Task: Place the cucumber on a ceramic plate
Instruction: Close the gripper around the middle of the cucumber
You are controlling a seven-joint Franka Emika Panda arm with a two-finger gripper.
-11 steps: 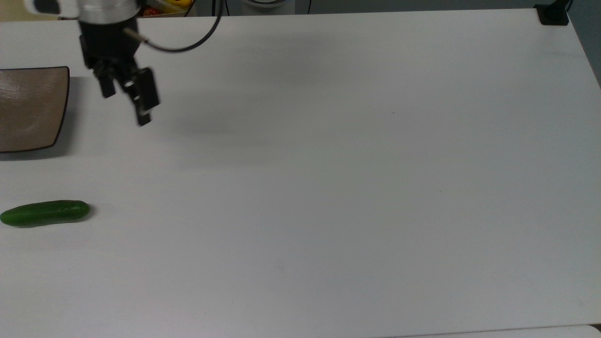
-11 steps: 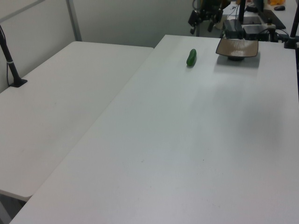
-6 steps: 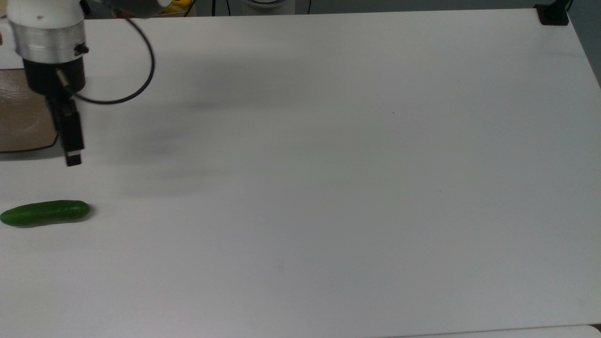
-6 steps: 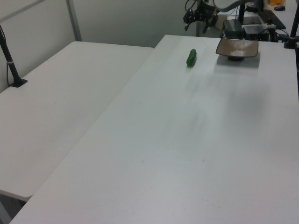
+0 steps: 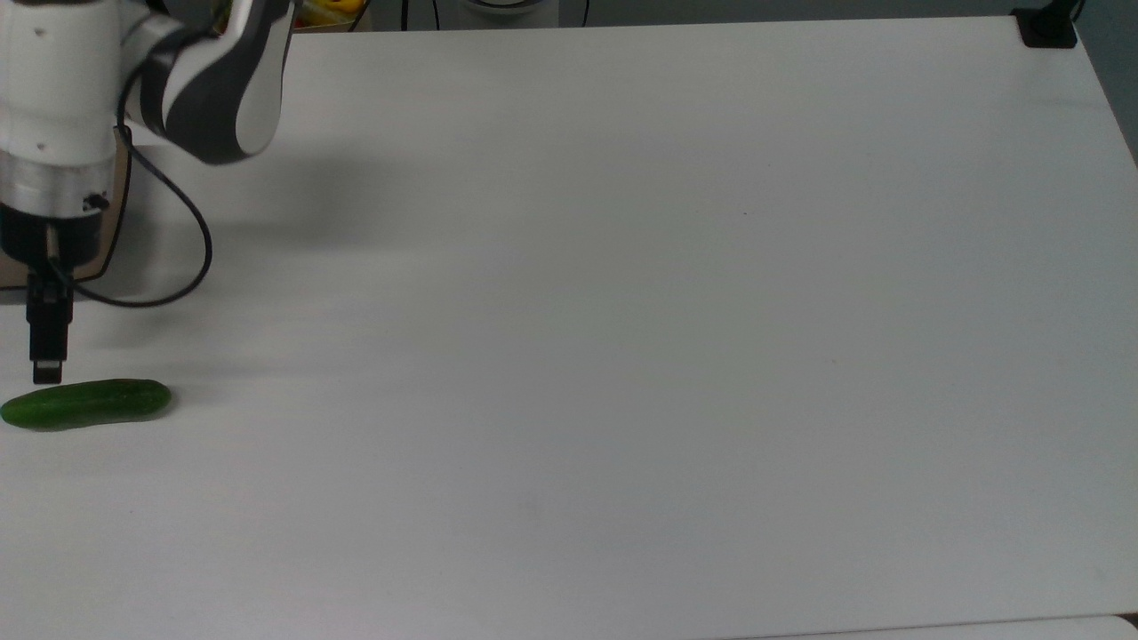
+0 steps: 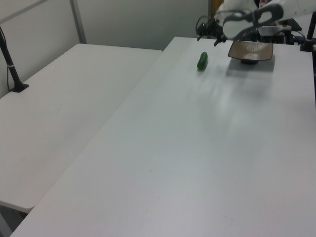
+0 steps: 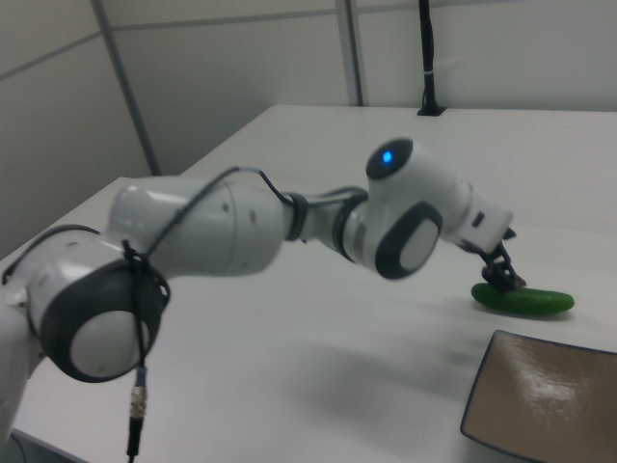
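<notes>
The dark green cucumber (image 5: pixel 84 404) lies flat on the white table near the top view's left edge. It also lies on the table in the left view (image 6: pixel 202 60) and in the right view (image 7: pixel 523 300). My gripper (image 5: pixel 49 363) hangs just above the cucumber's far side, open and holding nothing. In the left view the gripper (image 6: pixel 207 39) has its two fingers spread above the cucumber. In the right view the gripper (image 7: pixel 503 274) hovers close over it. The square brownish plate (image 6: pixel 250 50) stands empty beside the cucumber, largely behind my arm in the top view (image 5: pixel 100 253), but clear of it in the right view (image 7: pixel 545 400).
The white table (image 5: pixel 622 356) stretches wide to the top view's right. A black post base (image 5: pixel 1047 27) sits at its far right corner. A second white table (image 6: pixel 64 108) adjoins on the left view's left, with a black stand (image 6: pixel 12 69).
My arm swung from beside the plate's right edge toward the top view's lower left, across the plate, and turned. The gripper now hovers at the cucumber. Cucumber and plate stayed put.
</notes>
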